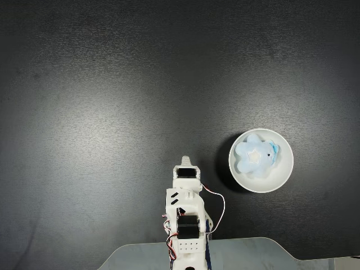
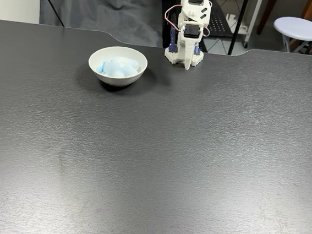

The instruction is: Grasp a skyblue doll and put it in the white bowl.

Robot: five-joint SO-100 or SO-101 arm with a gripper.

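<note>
Doll lay inside bowl, right of folded arm in top-down fixed view. Claw held nothing; it was shut. Task looked done.

pale-blue doll, white bowl, black table

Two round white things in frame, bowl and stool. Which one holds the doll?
The white bowl on the black table, doll inside. The white stool behind the table is bare-topped.
</note>
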